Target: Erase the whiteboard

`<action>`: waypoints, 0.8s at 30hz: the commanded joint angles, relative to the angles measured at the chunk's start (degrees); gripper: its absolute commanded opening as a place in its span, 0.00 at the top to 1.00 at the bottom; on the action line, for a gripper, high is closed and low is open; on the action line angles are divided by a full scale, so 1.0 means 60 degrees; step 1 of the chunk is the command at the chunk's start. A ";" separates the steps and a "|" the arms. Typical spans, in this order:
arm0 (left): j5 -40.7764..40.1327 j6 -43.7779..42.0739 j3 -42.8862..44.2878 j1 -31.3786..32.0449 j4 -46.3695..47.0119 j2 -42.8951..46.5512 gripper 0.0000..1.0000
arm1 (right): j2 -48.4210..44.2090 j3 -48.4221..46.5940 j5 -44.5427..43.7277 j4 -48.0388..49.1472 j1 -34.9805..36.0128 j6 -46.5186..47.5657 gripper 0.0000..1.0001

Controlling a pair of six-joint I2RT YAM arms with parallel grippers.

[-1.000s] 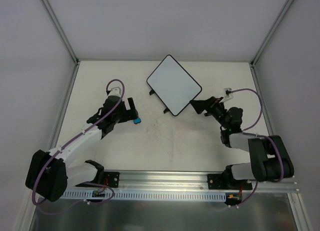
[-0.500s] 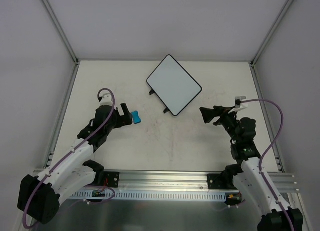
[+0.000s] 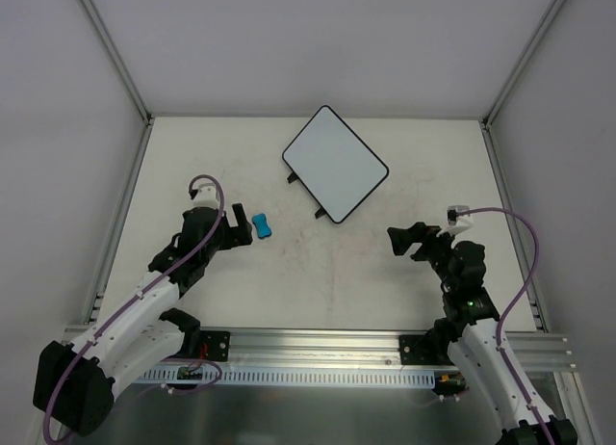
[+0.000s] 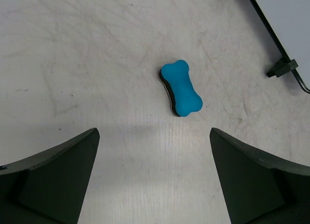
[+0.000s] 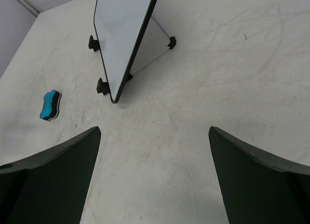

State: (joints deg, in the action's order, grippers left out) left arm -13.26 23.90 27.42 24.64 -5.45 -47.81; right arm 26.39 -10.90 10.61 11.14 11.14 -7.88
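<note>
Clearance: table (image 3: 327, 272) centre open.
Whiteboard (image 3: 335, 164) stands propped at 12 o'clock, blocking the far lane; blue eraser (image 3: 261, 224) lies at 9 o'clock, just beyond the left gripper (image 3: 241, 225), its fingers spread wide.

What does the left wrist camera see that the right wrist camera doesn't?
Only the left wrist view shows the left gripper, open, and the top face of the small blue bone-shaped eraser, close up. Only the right wrist view shows the right gripper, also open, and most of the white rectangular whiteboard with its thin black rim. Both show the eraser lying on the scuffed pale table, apart from the board, and some of the board's black tabs.
</note>
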 commanded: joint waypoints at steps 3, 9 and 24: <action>-0.0573 -0.0160 -0.0263 -0.0079 0.0162 -0.0088 0.01 | -0.0238 0.0204 -0.0289 0.0224 0.0078 0.0185 0.01; -0.0779 -0.0248 -0.0322 -0.0079 0.0191 0.0131 0.01 | -0.0297 0.0234 -0.0289 0.0224 0.0092 0.0215 0.01; -0.0794 -0.0336 -0.0424 -0.0079 0.0191 0.0512 0.01 | -0.0414 0.0263 -0.0377 0.0195 0.0092 0.0215 0.01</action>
State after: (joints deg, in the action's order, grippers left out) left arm -17.08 23.18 25.34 24.64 -5.28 -46.06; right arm 24.38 -9.39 9.37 10.57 11.16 -7.42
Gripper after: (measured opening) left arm 0.990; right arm 0.988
